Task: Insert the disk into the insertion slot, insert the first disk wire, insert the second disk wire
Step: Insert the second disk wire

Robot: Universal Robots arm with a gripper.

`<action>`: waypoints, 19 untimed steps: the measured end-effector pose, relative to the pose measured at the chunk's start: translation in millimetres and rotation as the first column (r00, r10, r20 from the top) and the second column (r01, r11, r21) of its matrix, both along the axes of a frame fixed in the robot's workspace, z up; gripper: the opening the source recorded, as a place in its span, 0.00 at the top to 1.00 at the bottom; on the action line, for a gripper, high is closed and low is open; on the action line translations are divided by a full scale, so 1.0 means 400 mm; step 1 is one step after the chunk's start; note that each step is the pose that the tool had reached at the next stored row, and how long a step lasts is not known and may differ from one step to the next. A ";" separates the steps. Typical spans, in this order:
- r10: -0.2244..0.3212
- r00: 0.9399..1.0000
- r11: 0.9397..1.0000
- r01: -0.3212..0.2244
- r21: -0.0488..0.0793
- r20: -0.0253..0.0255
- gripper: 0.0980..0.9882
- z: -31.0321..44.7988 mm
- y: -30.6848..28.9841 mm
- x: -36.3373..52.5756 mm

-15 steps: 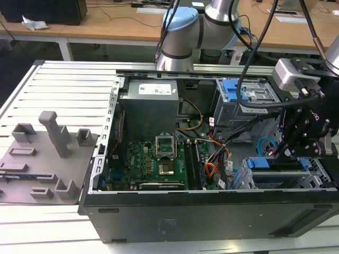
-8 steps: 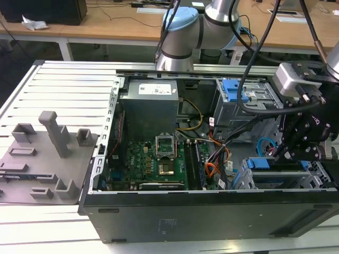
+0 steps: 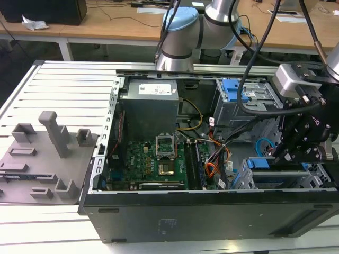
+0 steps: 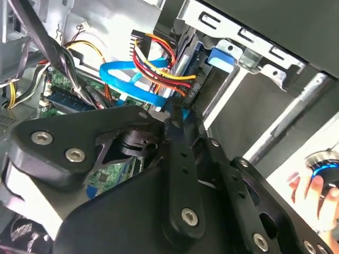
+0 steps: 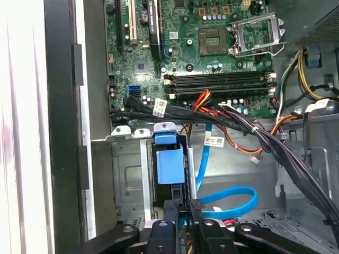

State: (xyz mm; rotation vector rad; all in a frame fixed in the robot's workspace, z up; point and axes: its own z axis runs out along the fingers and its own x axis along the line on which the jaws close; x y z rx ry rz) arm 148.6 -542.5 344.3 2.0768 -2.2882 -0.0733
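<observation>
A: Fig. legend, what's obscured?
B: My claw [image 5: 183, 214] tips are jammed among connectors; clenched or released, can't tell.
A: The disk?
B: The disk [image 5: 169, 165] sits in the insertion slot [image 5: 127, 174], perforated grey sheet metal; mostly its blue plastic rail shows. Flat blue wire [image 5: 233, 198] loops beside, glossy.

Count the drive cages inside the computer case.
2. The taller cage with blue latches stands far back on the exterior view's right; the insertion slot sits nearer, beneath the gripper. Others may be hidden.

Exterior view high, overlooking case [image 3: 212, 211]; both wrist views close inside.
</observation>
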 end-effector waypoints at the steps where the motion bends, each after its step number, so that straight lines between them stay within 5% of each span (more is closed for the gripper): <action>1: 0.000 1.000 1.000 0.000 0.000 0.000 0.84 0.018 0.000 0.000; 5: 0.000 1.000 1.000 0.000 0.000 0.000 0.86 0.062 0.001 0.000; 7: 0.000 1.000 1.000 0.000 0.000 0.000 0.99 0.080 0.001 0.000; 14: 0.000 1.000 1.000 0.000 0.024 0.001 0.99 0.082 0.001 -0.028; 19: 0.000 1.000 1.000 0.000 0.025 0.002 0.99 0.082 0.001 -0.030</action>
